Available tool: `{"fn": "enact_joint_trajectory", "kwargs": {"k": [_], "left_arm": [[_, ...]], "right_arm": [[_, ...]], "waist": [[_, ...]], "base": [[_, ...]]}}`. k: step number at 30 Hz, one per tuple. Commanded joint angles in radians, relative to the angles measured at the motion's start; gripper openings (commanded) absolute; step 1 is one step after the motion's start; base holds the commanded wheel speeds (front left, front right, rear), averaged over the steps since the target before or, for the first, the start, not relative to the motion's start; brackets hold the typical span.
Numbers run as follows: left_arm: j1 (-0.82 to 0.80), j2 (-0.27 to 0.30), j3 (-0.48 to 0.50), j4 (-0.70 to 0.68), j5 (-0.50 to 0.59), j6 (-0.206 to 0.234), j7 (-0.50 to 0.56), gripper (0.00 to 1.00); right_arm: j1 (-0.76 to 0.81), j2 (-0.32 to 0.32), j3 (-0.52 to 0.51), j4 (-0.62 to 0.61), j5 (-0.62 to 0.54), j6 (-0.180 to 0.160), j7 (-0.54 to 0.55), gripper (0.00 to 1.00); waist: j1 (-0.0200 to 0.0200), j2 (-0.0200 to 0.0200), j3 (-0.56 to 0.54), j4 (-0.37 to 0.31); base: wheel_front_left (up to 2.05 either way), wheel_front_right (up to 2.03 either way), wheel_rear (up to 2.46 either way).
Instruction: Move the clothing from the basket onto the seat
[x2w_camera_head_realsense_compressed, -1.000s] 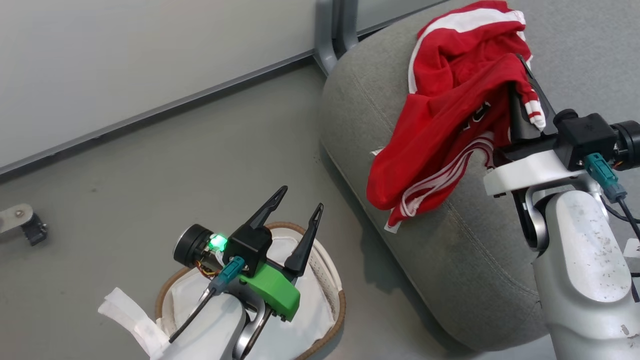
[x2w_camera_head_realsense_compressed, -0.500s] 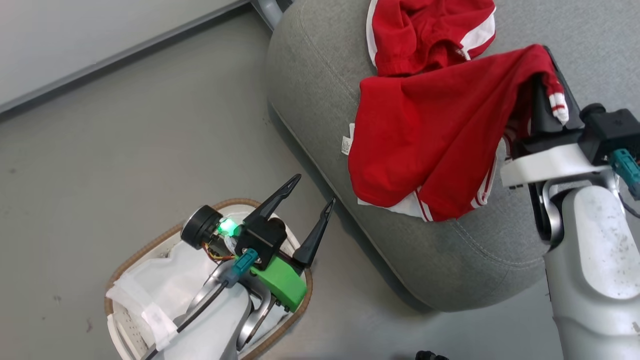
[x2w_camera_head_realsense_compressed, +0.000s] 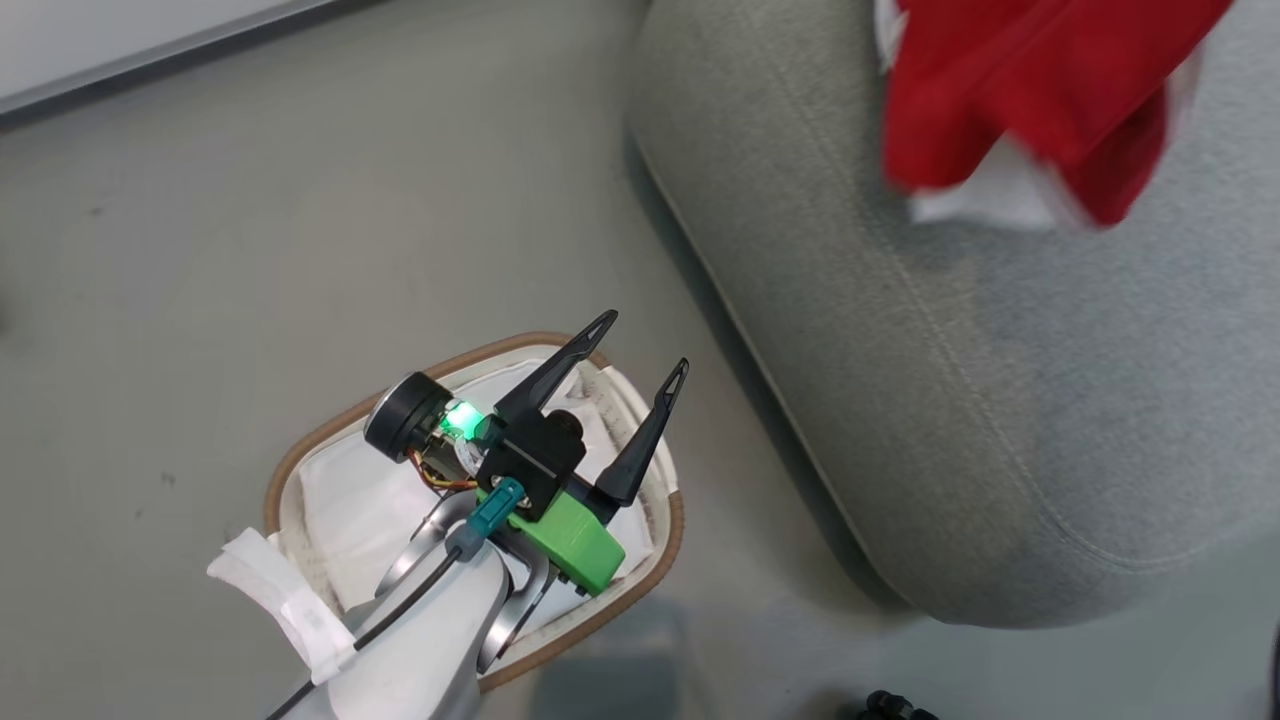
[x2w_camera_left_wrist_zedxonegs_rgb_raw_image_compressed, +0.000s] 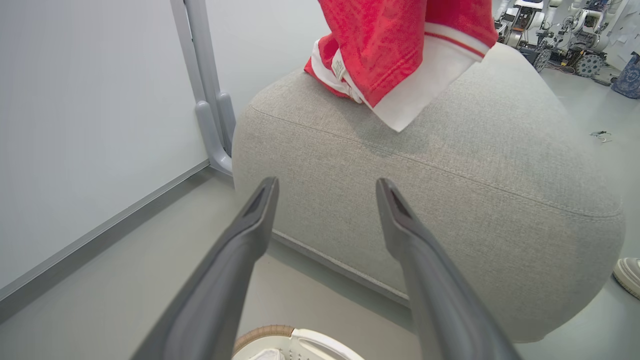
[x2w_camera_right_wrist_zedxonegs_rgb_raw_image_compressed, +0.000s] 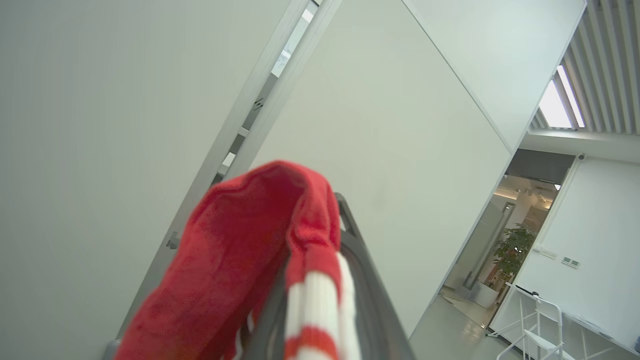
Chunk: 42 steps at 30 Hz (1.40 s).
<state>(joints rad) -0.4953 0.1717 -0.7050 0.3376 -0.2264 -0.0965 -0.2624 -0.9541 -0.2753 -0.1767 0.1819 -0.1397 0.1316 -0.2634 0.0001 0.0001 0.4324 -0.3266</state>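
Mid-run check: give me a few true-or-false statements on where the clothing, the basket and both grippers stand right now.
1. The left gripper is open and empty above the basket. True.
2. The right gripper is open. False: it is shut on the clothing.
3. Red clothing lies in the basket. False: what shows of its inside is white cloth.
4. The basket stands on the seat. False: it stands on the floor beside the seat.
5. Some clothing rests on the seat. True.
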Motion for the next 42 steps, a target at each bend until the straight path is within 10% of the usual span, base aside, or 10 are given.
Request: {"fn": "enact_joint_trajectory", "kwargs": {"k": [1, 14, 31, 34, 36, 42], "left_arm": [[-0.014, 0.002, 0.006, -0.005, 0.008, 0.004, -0.004, 1.0], [-0.028, 0.005, 0.017, -0.04, 0.042, 0.014, -0.004, 1.0], [-0.037, 0.022, 0.016, -0.057, 0.069, 0.012, -0.004, 1.0], [-0.038, 0.023, 0.014, -0.059, 0.068, 0.01, -0.004, 1.0], [-0.036, 0.024, 0.014, -0.061, 0.065, 0.01, -0.004, 1.0], [-0.024, 0.016, 0.015, -0.056, 0.053, 0.009, -0.004, 1.0]], "right_arm": [[-0.047, -0.037, -0.027, 0.0, -0.014, -0.002, -0.002, 0.0], [-0.182, -0.281, -0.187, 0.226, -0.036, -0.002, 0.025, 0.0], [0.079, -0.041, -0.291, 0.421, -0.11, -0.002, -0.003, 0.0], [0.114, -0.004, -0.288, 0.399, -0.124, -0.002, -0.003, 0.38], [0.129, 0.013, -0.283, 0.384, -0.128, -0.002, -0.003, 0.92], [0.175, 0.048, -0.249, 0.336, -0.13, -0.002, -0.003, 1.0]], "waist": [[-0.0001, -0.0001, 0.047, 0.073], [-0.0001, -0.0001, 0.143, 0.197], [-0.0001, -0.0001, 0.187, 0.184], [-0.0001, -0.0001, 0.181, 0.173], [-0.0001, -0.0001, 0.175, 0.165], [-0.0001, -0.0001, 0.145, 0.143]], "base": [[0.0, 0.0, 0.0], [0.0, 0.0, 0.0], [0.0, 0.0, 0.0], [0.0, 0.0, 0.0], [0.0, 0.0, 0.0], [0.0, 0.0, 0.0]]}}
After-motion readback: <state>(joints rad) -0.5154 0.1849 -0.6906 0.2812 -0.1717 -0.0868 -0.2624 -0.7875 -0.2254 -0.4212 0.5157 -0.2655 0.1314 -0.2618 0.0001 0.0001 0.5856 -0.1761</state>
